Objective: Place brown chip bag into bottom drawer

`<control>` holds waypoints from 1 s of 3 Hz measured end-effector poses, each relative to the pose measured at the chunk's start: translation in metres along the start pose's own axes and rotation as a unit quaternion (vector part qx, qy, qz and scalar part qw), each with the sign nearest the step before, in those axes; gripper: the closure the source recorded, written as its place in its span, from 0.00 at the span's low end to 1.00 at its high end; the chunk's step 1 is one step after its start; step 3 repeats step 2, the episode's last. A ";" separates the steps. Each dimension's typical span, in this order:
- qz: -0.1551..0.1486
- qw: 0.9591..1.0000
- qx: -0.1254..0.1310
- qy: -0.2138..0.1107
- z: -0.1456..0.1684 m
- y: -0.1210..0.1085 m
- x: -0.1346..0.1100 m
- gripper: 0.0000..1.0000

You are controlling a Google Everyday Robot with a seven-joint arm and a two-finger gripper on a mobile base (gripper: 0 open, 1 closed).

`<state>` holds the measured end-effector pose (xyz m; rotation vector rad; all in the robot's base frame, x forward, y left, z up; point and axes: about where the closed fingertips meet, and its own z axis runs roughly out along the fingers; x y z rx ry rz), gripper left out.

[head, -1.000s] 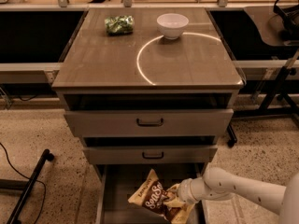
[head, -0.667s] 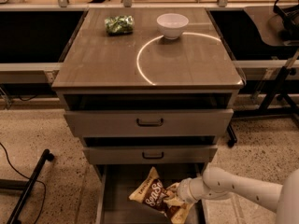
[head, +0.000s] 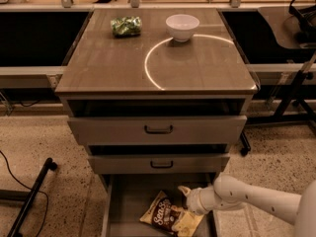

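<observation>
Speckled terrazzo floor (head: 44, 142) with dark workbenches behind; a tall grey metal cabinet (head: 158, 102) with a brown top and a bright arc of light on it stands centre frame. Two shallower grey drawers with black handles (head: 158, 129) are part-way out. Below them is the deep grey bottom drawer (head: 126, 201), pulled well out, its flat floor showing. A white robot arm (head: 256, 201) comes in from the right edge, low. The gripper (head: 190, 201) is down inside the bottom drawer, at the right-hand end of the glossy brown chip bag (head: 165, 215) and touching or just over it. It is open and has let go of the bag. The bag is inside the bottom drawer, resting on or very near the floor toward the right side. Its long axis lies slanted across the drawer, the dark lettered centre to the left and a pale tan end to the right under the gripper. On the cabinet top are a small white bowl (head: 182, 27) and a small green shiny packet (head: 126, 25), well apart from the action. Progress: the bag looks delivered, so the task is nearly done. What is left is lifting the arm clear.
</observation>
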<state>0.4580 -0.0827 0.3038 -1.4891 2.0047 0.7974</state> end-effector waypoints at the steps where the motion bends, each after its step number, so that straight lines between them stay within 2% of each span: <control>1: -0.031 0.999 -0.008 -0.015 -0.018 0.009 -0.023 0.00; 2: -0.071 0.997 -0.017 -0.022 -0.048 0.022 -0.054 0.00; 3: -0.071 0.997 -0.017 -0.022 -0.048 0.022 -0.054 0.00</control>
